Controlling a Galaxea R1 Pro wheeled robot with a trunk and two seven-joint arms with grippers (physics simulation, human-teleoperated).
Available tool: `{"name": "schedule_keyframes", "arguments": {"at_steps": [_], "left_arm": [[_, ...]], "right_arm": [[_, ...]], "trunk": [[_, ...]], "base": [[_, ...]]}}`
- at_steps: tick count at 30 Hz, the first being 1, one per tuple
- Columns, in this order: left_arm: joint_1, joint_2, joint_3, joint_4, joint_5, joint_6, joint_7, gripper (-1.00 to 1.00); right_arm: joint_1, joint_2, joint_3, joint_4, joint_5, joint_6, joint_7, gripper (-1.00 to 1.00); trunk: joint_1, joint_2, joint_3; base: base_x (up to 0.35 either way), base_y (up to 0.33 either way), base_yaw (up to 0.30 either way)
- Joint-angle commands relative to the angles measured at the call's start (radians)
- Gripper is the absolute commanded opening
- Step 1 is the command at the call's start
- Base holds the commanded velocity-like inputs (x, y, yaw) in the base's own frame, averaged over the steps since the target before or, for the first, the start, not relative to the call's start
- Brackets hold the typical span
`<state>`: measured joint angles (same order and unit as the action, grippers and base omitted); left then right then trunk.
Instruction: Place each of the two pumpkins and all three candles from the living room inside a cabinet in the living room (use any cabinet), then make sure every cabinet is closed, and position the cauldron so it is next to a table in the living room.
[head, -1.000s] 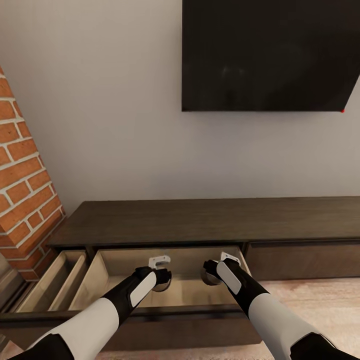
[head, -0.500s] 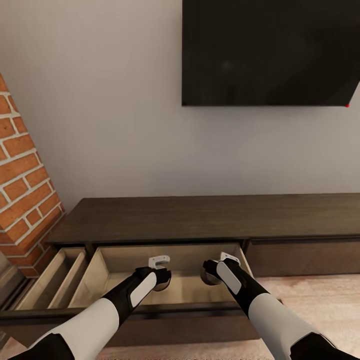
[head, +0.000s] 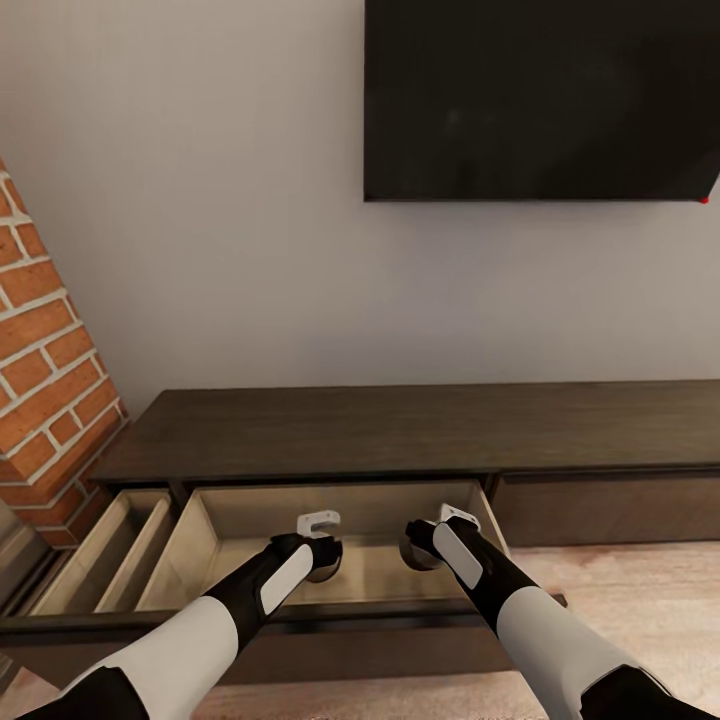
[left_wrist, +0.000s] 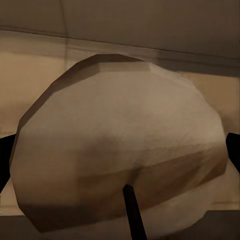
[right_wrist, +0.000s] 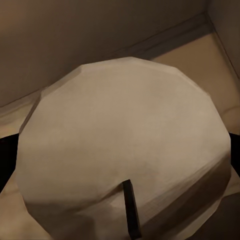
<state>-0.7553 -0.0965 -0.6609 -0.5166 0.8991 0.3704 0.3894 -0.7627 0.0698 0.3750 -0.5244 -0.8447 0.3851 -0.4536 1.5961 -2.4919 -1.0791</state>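
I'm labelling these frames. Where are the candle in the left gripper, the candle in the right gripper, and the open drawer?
Left candle (left_wrist: 120, 150): left wrist view, middle of its faceted face.
Right candle (right_wrist: 125, 145): right wrist view, centre of its rounded face.
Open drawer (head: 180, 550): head view, its pale left inner wall.

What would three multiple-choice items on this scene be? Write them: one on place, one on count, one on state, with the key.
1. Where are both hands?
A. over the open middle drawer
B. on the cabinet top
C. at the screen

2. How many candles are held?
A. none
B. one
C. two

3. The drawer at the far right is:
A. pulled out
B. shut
C. missing

Key: 1 A, the left hand and right hand hang over the pale inside of the middle drawer of the cabinet. 2 C, each wrist view shows a beige candle between dark fingers. 3 B, the right drawer front sits flush.
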Motion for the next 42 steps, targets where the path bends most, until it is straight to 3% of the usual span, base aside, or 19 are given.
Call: {"name": "schedule_keyframes", "arguments": {"at_steps": [1,11,42], "left_arm": [[-0.001,0.001,-0.006,-0.002,0.009,0.001,0.008,-1.00],[-0.001,0.001,-0.006,-0.002,0.008,0.000,0.009,-1.00],[-0.001,0.001,-0.006,-0.002,0.009,0.000,0.008,-1.00]], "right_arm": [[-0.001,-0.001,0.006,-0.002,-0.007,0.002,-0.008,-1.00],[-0.001,-0.001,0.036,-0.002,-0.007,0.003,-0.008,-1.00],[-0.001,-0.002,0.036,-0.002,-0.007,0.009,-0.007,-1.00]], "trunk": [[0.000,0.000,-0.003],[0.000,0.000,-0.019],[0.000,0.000,-0.065]], "base": [[0.000,0.000,0.000],[0.000,0.000,0.000],[0.000,0.000,0.000]]}}
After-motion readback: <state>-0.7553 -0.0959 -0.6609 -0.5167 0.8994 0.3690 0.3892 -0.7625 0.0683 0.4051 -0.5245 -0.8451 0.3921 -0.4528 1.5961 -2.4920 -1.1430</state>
